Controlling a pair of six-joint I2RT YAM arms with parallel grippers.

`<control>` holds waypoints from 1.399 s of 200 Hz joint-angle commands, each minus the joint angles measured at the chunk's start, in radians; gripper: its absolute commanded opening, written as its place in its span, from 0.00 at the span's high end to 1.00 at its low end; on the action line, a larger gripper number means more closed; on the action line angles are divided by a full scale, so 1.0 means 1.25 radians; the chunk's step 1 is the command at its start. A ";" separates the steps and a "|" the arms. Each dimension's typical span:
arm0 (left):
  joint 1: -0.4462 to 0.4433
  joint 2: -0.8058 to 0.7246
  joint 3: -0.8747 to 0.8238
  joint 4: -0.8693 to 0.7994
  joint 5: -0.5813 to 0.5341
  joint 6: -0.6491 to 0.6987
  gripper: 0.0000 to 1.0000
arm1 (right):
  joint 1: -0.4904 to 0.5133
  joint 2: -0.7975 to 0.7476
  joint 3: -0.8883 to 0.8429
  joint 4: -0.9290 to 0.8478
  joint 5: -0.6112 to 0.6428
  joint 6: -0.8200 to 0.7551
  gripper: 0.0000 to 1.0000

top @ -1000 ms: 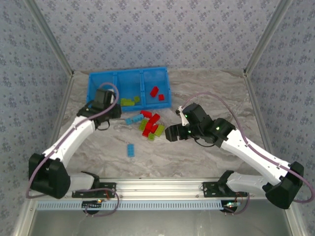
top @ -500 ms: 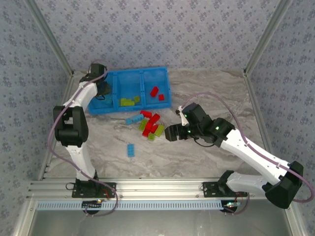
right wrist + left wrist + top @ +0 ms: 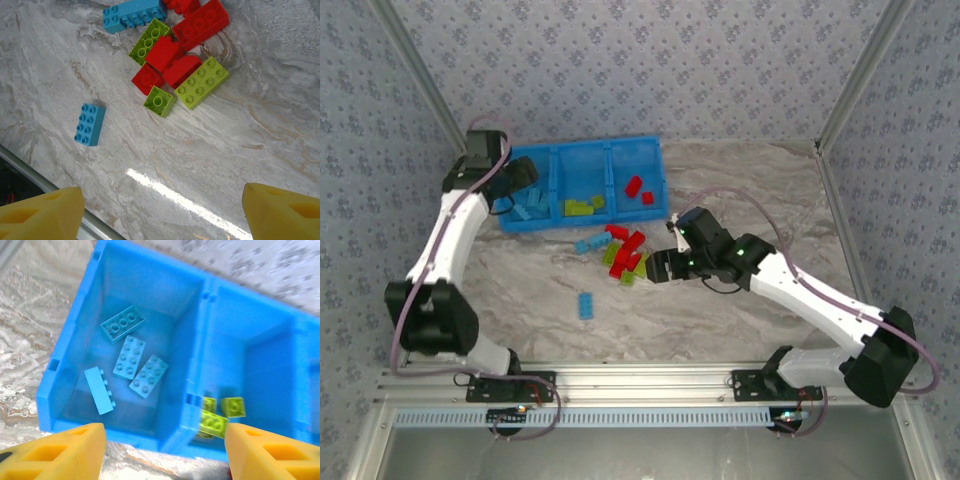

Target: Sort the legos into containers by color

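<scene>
The bright blue tray [image 3: 582, 150] stands at the back left with three containers side by side. Several light blue legos [image 3: 130, 357] lie in the left one, lime green legos [image 3: 215, 422] in the middle one, two red legos [image 3: 638, 188] in the right one. My left gripper [image 3: 523, 178] hovers over the left container, open and holding nothing [image 3: 165, 450]. A pile of red, green and blue legos [image 3: 628, 255] [image 3: 175, 55] lies on the table in front of the tray. My right gripper [image 3: 653, 268] hangs just right of the pile, open and holding nothing [image 3: 162, 215]. One blue lego [image 3: 586, 305] [image 3: 90, 125] lies apart, nearer the arms.
A metal rail [image 3: 640, 380] [image 3: 30, 170] runs along the table's near edge. Patterned walls and slanted frame posts [image 3: 435, 110] close in the back and sides. Bare marble table [image 3: 750, 190] stretches right of the tray.
My left arm swung from beside the pile back and left over the tray's left container, and its gripper opened. My right gripper shifted slightly left toward the pile.
</scene>
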 commanded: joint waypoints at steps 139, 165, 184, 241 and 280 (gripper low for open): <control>-0.552 -0.554 -0.381 -0.156 -0.025 0.007 0.24 | 0.118 0.457 0.100 0.210 0.107 0.264 0.23; -0.552 -0.549 -0.391 -0.158 -0.043 -0.008 0.17 | 0.126 0.507 0.155 0.204 0.138 0.261 0.30; -0.552 -0.548 -0.394 -0.154 -0.043 -0.006 0.12 | 0.137 0.537 0.176 0.178 0.195 0.268 0.36; -0.552 -0.563 -0.399 -0.156 -0.054 -0.003 0.01 | 0.151 0.525 0.147 0.144 0.245 0.263 0.58; -0.552 -0.561 -0.404 -0.149 -0.058 -0.005 0.01 | 0.162 0.411 0.072 0.135 0.262 0.258 0.67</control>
